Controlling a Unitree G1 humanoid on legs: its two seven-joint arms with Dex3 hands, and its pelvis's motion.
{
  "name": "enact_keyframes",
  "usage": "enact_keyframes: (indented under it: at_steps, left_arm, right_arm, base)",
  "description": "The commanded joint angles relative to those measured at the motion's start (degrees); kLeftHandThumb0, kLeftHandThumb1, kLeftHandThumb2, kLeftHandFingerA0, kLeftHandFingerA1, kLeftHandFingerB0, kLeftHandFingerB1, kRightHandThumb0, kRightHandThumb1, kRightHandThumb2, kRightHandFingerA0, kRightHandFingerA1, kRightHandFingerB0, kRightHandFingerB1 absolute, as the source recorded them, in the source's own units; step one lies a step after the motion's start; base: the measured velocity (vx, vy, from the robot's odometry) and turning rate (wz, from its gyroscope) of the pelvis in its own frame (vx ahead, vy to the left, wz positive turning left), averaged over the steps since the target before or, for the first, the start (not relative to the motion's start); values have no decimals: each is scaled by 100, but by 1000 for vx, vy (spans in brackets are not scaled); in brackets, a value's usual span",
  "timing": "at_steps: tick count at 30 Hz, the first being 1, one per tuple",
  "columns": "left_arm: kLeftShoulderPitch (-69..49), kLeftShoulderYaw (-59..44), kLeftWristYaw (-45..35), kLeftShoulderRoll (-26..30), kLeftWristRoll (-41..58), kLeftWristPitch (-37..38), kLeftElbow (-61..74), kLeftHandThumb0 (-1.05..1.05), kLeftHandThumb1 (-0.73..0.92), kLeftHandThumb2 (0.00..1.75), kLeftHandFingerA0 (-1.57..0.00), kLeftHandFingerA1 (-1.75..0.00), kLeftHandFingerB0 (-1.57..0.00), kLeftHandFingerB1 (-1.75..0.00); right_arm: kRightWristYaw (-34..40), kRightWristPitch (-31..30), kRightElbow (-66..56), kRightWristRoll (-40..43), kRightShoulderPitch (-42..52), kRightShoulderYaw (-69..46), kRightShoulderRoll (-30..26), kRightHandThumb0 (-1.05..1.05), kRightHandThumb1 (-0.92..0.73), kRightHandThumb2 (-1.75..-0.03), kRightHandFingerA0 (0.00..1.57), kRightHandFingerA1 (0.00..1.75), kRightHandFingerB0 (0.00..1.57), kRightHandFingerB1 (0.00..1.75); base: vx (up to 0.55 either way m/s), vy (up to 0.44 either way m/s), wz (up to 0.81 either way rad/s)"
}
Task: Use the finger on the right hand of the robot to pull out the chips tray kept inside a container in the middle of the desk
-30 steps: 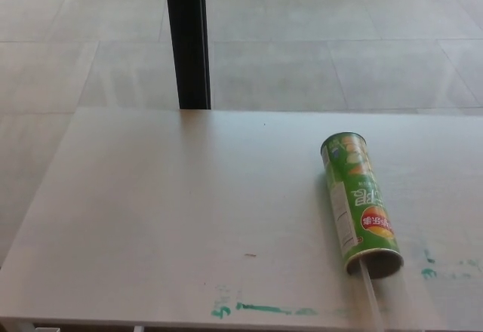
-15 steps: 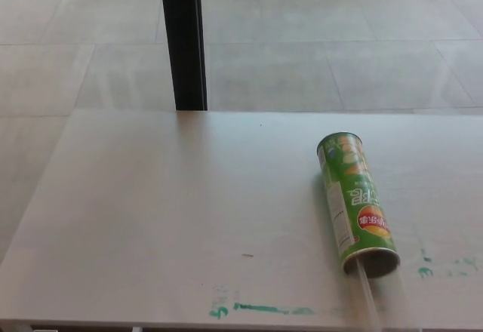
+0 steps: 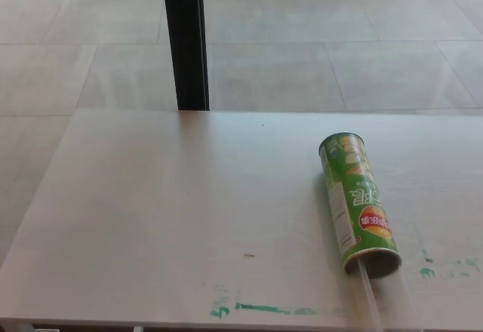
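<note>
A tall green chips container (image 3: pixel 356 201) lies on its side on the white counter (image 3: pixel 173 219), toward the right half of the surface and closer to the near edge than the far one. It runs nearly lengthwise away from me, its closed end pointing at the far edge and its open mouth facing the near edge. The label is bright green with pale lettering, a white panel of small print along the left flank, and a red and yellow round logo close to the mouth. The mouth itself looks dark inside; I cannot make out chips in there.

From that opening a thin, clear plastic tray (image 3: pixel 370 298) sticks out toward the near edge of the counter, showing as a pale translucent strip that runs off the bottom of the view. It is hard to see more of it than its edge.

Green smears (image 3: pixel 260 308) mark the counter near the front edge, to the left of the container, and a few smaller green dabs (image 3: pixel 430 272) sit just right of the mouth. A small dark speck (image 3: pixel 248 255) lies in the open middle of the surface.

Behind the counter a black post (image 3: pixel 186 39) stands upright against the pale tiled floor (image 3: pixel 339 38).

Neither robot hand shows anywhere, so I cannot tell how open either is or whether it holds anything; nothing touches the container.
</note>
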State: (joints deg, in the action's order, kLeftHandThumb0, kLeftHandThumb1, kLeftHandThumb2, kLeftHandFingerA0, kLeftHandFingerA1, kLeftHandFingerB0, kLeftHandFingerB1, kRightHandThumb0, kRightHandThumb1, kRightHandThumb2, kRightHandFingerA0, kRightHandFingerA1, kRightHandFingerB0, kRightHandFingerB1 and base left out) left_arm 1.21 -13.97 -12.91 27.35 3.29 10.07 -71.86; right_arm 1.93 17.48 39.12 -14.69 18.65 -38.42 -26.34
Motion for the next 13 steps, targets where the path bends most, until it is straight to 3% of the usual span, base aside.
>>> enact_keyframes:
  at_steps: [1, 2, 3, 13]
  left_arm:
    - [-38, -4, 31, 102, -38, 98, -82, -52, 54, 94, -50, -71, -44, -61]
    - [-37, 32, 22, 120, -79, 114, -104, -52, 54, 94, -50, -71, -44, -61]
    - [-36, 33, 114, 112, -81, 70, -87, -51, 71, 61, -54, -67, -51, -50]
    - [-54, 68, 178, 99, -96, 54, -98, -50, 68, 60, -56, -69, -54, -51]
  right_arm:
    - [-158, -333, 226, 889, -88, -68, 239, -27, -63, -59, 82, 96, 6, 38]
    - [-173, -357, 224, 754, -34, 64, 184, -27, -63, -59, 82, 96, 6, 38]
    - [-250, -368, 214, 827, -47, 88, 192, -26, -64, -59, 76, 97, 10, 39]
    - [-270, -428, 160, 1253, -7, 281, 185, -25, -62, -58, 78, 91, 18, 41]
  base:
    - [0, 0, 0]
    - [0, 0, 0]
    - [0, 0, 0]
    - [0, 0, 0]
